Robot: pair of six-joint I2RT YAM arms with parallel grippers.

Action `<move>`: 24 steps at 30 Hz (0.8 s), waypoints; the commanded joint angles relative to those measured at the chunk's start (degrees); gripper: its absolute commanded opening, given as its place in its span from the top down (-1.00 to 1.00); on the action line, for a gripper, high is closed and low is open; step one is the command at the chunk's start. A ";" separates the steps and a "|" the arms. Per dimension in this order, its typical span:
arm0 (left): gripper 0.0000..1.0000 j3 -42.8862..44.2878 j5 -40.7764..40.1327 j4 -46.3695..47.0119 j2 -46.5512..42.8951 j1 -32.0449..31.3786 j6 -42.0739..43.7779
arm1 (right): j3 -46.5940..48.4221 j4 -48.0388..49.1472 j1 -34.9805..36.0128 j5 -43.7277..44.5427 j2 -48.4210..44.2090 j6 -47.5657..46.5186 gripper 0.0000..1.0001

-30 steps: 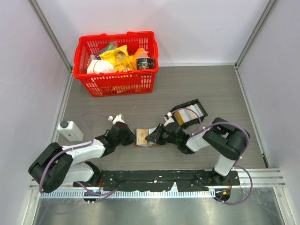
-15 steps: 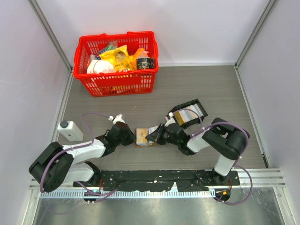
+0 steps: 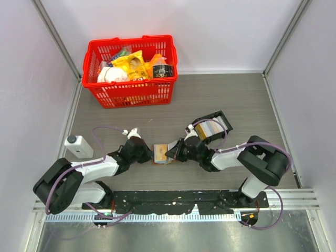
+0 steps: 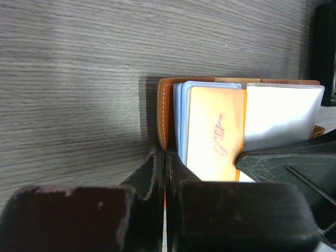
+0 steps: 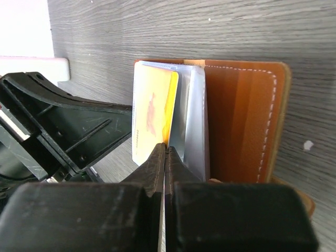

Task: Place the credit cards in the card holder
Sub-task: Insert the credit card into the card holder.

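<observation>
Since the earlier frame the right arm has stretched flatter and its elbow has swung outward, and the right gripper (image 3: pixel 171 153) has closed up from partly spread. It now sits with fingers pressed together at the edge of the card holder (image 3: pixel 160 154), apparently pinching the lower edge of a clear sleeve leaf (image 5: pixel 195 121) beside the yellow-orange card (image 5: pixel 152 118); the exact layer caught cannot be told. The left gripper (image 3: pixel 148 154) is unchanged, jaws pressed together on the holder's brown cover edge (image 4: pixel 163 113), pinning it open on the table (image 3: pixel 231 100). The holder lies between the 2 grippers, touching both fingertips, directly ahead of each. In the left wrist view the yellow-orange card's (image 4: pixel 215 131) long axis runs straight away from the fingers, with a blue card (image 4: pixel 181 115) behind it toward the cover and a white card (image 4: pixel 283 113) across the fold. Judgement: the remaining cards lie in the black tray (image 3: pixel 212 126) behind and just beside the right gripper's wrist, so the right arm is the nearer one for the next pick, while the left holds the wallet.
</observation>
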 commanded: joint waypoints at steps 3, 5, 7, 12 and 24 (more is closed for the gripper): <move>1.00 -2.21 1.49 -9.45 1.32 -1.10 1.07 | 1.10 -6.36 0.83 2.48 -3.10 -2.51 0.98; 1.00 -2.30 1.22 -9.45 1.14 -1.01 1.16 | 1.02 -7.68 0.83 2.48 -3.27 -2.60 0.98; 1.00 -2.39 1.22 -9.45 0.96 -1.01 1.34 | 0.57 -7.77 0.83 2.48 -3.63 -2.69 0.98; 1.00 -2.48 1.13 -9.45 0.96 -1.01 1.25 | 0.75 -11.28 0.75 5.38 -4.50 -3.65 0.98; 1.00 -1.95 1.13 -9.45 1.31 -1.01 1.51 | 1.71 -10.40 0.40 3.53 -7.74 -5.93 0.73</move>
